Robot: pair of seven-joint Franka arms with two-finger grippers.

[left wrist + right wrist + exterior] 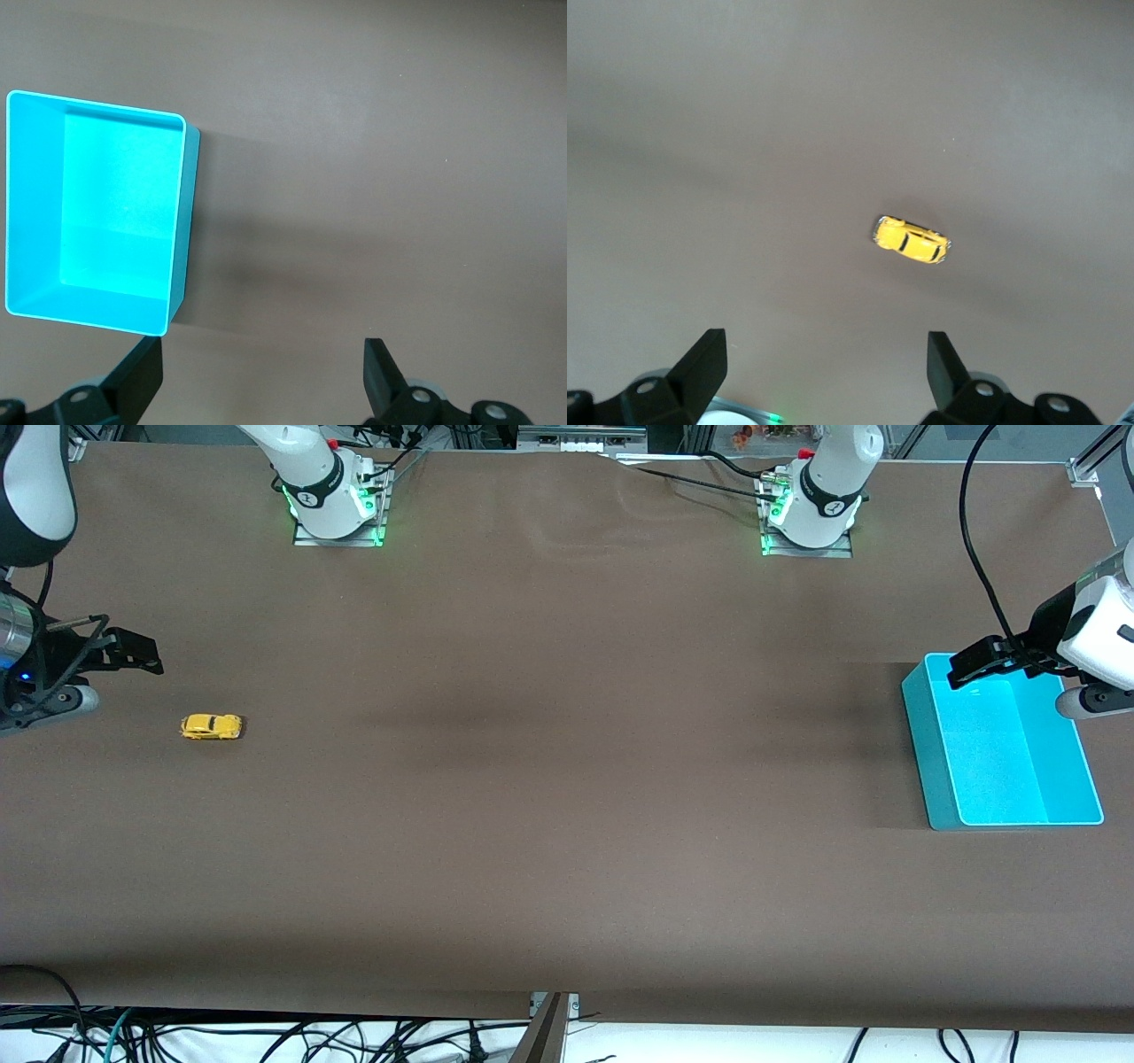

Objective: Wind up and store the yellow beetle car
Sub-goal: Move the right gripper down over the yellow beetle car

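Note:
The yellow beetle car [211, 726] stands on its wheels on the brown table near the right arm's end, and shows small in the right wrist view [912, 240]. My right gripper [142, 654] hangs open over bare table close to the car, with nothing between its fingers [824, 341]. A teal bin [926, 753] sits at the left arm's end and holds nothing. My left gripper [974, 666] hangs open over bare table near the end of the bin farthest from the front camera. In the left wrist view the bin [177, 221] lies off to one side of the open gripper [261, 354].
Both arm bases [332, 496] [811, 509] stand along the table's edge farthest from the front camera. A wide stretch of brown cloth [567, 779] lies between car and bin. Cables [266, 1036] hang below the edge nearest the front camera.

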